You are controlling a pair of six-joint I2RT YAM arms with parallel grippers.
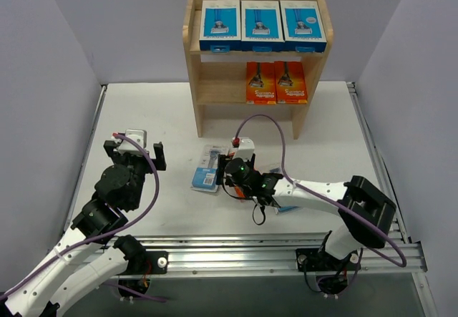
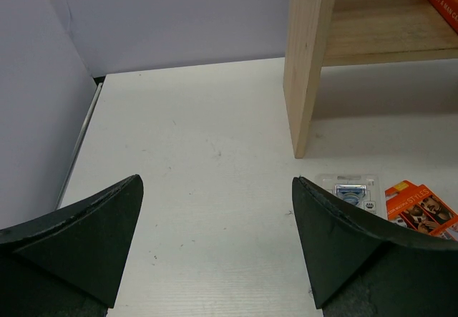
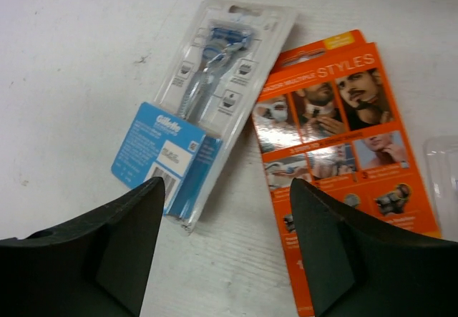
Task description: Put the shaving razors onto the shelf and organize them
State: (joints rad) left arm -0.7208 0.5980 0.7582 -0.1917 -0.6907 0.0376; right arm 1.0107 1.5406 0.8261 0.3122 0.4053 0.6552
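you see a pale unfinished-wood shelf (image 1: 197, 59). on its top tier stand three blue-and-white boxes (image 1: 260, 23), and on the tier below two orange boxes (image 1: 261, 82). in front of the shelf, on the white table (image 1: 157, 116), lie a clear blister card (image 3: 204, 102) with a blue label and an orange pack (image 3: 336, 152) printed with face photos.

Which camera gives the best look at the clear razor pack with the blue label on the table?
The right wrist view: the clear razor pack lies close and almost whole, with the razor and blue label plain to see. The top view shows it small and far. The left wrist view catches only its top part, behind the left pincer.
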